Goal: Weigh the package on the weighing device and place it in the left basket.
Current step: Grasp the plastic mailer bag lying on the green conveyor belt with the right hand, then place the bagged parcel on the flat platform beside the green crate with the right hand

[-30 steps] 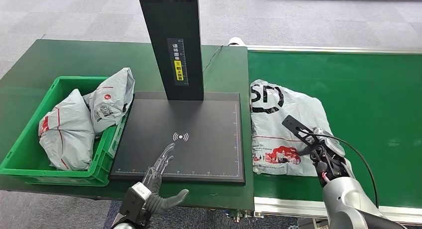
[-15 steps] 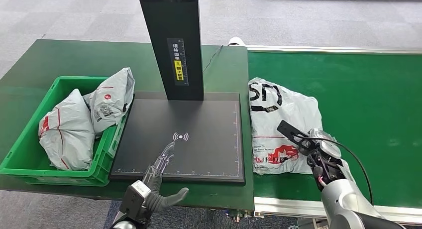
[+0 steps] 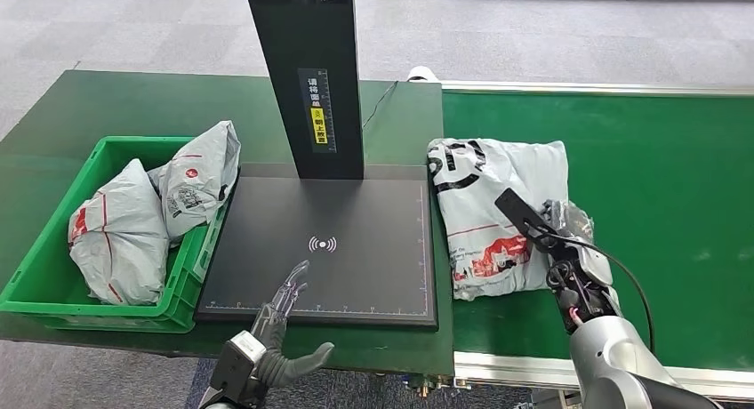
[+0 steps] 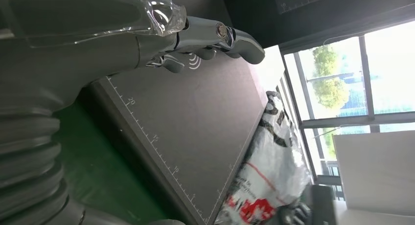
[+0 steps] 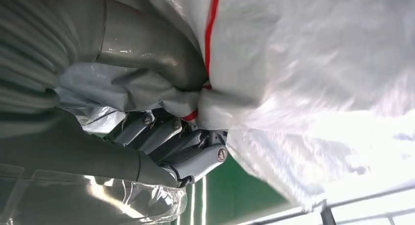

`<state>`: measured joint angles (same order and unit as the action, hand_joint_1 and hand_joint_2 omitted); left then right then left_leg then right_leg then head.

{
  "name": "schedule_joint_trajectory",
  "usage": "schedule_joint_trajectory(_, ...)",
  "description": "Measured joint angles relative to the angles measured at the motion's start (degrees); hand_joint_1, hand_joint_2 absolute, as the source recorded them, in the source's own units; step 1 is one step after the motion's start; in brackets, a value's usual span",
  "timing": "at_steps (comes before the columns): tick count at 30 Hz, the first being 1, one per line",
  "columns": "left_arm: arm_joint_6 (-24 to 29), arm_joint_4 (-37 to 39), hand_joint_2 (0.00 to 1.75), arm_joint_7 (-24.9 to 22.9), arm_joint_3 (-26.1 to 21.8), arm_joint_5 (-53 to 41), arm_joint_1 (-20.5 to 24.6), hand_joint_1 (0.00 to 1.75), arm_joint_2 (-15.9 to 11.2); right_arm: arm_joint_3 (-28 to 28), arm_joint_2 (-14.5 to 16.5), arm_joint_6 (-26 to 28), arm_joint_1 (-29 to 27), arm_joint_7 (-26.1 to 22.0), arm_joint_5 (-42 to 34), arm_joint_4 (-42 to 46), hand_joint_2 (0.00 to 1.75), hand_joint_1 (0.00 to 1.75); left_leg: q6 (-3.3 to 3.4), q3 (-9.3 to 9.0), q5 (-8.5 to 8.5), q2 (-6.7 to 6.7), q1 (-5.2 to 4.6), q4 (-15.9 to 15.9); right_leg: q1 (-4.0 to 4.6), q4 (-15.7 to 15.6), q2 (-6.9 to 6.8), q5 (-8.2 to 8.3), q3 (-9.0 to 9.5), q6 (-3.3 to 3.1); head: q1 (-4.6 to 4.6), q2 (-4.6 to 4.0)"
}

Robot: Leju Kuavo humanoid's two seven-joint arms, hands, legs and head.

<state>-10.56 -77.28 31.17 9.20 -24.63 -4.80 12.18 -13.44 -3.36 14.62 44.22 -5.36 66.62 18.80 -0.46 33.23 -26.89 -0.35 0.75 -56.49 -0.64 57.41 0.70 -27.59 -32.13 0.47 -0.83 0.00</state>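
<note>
Right hand [image 3: 569, 249] grips the white package [image 3: 489, 213] on the green conveyor belt [image 3: 676, 178], just beside the black weighing platform [image 3: 356, 222]. Left hand [image 3: 280, 324], fingers spread and empty, hovers over the platform's near edge. Two bags fill the green basket [image 3: 36, 284].

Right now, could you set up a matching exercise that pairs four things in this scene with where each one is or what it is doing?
Things:
1. white package
2. green basket
3. left hand
4. right hand

Places or states:
A. holds two grey parcels
B. open, at the near edge of the black weighing device
C. on the green belt, beside the weighing device
D. grips the package's edge

Pairs: 1-C, 2-A, 3-B, 4-D
</note>
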Motion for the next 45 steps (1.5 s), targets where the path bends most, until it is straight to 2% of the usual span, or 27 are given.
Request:
schedule_joint_trajectory(4,0.99,-0.25,1.75,0.30,0.05,-0.11,-0.58,0.00,0.02,-6.68,0.46,6.71,1.54,-11.04,-12.02,1.88,1.75,1.75,0.01,0.00,0.01,-0.06,0.00,0.00,-0.01,0.00,-0.06,0.00,0.01,0.00,-0.01,0.00)
schedule_joint_trajectory(12,3.04,-0.24,1.75,0.98,0.22,-0.05,-0.80,0.00,0.02,-18.74,-0.16,9.38,3.83,-25.67,-32.85,5.81,1.75,1.75,0.01,0.00,0.01,-0.11,-0.03,-0.01,-0.03,0.00,-0.09,0.00,0.01,0.00,-0.01,0.00)
schedule_joint_trajectory(16,3.76,-0.21,1.75,1.01,0.34,0.07,-0.78,0.00,0.02,-22.63,-0.50,8.08,3.89,-30.21,-40.78,8.35,1.75,1.75,0.01,0.00,0.00,-0.06,-0.02,-0.01,-0.03,0.00,-0.09,0.00,0.00,0.00,-0.01,0.00)
schedule_joint_trajectory(20,4.14,-0.10,1.75,1.03,0.45,0.08,-0.70,0.00,0.02,-23.64,0.03,3.55,3.53,-31.38,-44.25,10.31,1.75,1.75,0.01,-0.01,0.00,-0.03,-0.02,0.00,-0.02,0.00,-0.08,0.00,0.00,0.00,-0.01,0.00)
schedule_joint_trajectory(24,4.18,0.16,1.75,1.03,0.47,0.07,-0.27,0.00,0.05,-21.86,2.28,-0.91,2.28,-31.42,-44.91,11.27,1.75,1.75,0.01,-0.02,0.01,-0.01,-0.01,0.01,0.00,0.01,-0.07,0.00,0.01,0.00,0.01,0.00)
schedule_joint_trajectory(28,4.05,0.44,1.75,1.03,0.52,-0.05,0.35,0.00,0.16,-17.61,5.76,-5.60,1.22,-30.95,-45.01,11.33,1.75,1.75,0.00,-0.02,0.01,0.02,0.00,0.01,0.02,0.02,-0.06,0.00,0.00,0.00,0.00,0.00)
schedule_joint_trajectory(34,4.19,0.43,1.75,1.03,0.55,-0.12,0.73,0.00,0.17,-8.07,11.64,-13.64,0.37,-29.31,-44.71,11.03,1.75,1.75,0.00,-0.01,0.01,0.02,0.01,0.03,0.03,0.03,-0.05,-0.02,-0.03,-0.02,0.01,0.00)
schedule_joint_trajectory(40,4.32,0.13,1.75,1.02,0.44,-0.37,0.59,0.00,0.16,3.37,17.15,-21.55,-0.67,-25.17,-43.77,8.93,1.75,1.75,0.00,0.01,0.01,0.04,0.01,0.03,0.04,0.03,-0.03,-0.03,-0.04,-0.03,0.00,0.00)
schedule_joint_trajectory(42,4.44,0.03,1.75,1.02,0.33,-0.36,0.48,0.00,0.15,5.83,18.31,-23.94,-0.98,-23.93,-43.46,8.13,1.75,1.75,0.00,0.01,0.01,0.04,0.02,0.04,0.05,0.03,-0.03,-0.03,-0.05,-0.03,0.00,0.00)
schedule_joint_trajectory(45,4.48,-0.02,1.75,1.02,0.30,-0.36,0.45,0.00,0.15,6.58,18.68,-24.80,-1.06,-23.51,-43.36,7.85,1.75,1.75,0.00,0.01,0.01,0.04,0.02,0.04,0.05,0.03,-0.03,-0.03,-0.05,-0.03,-0.01,0.00)
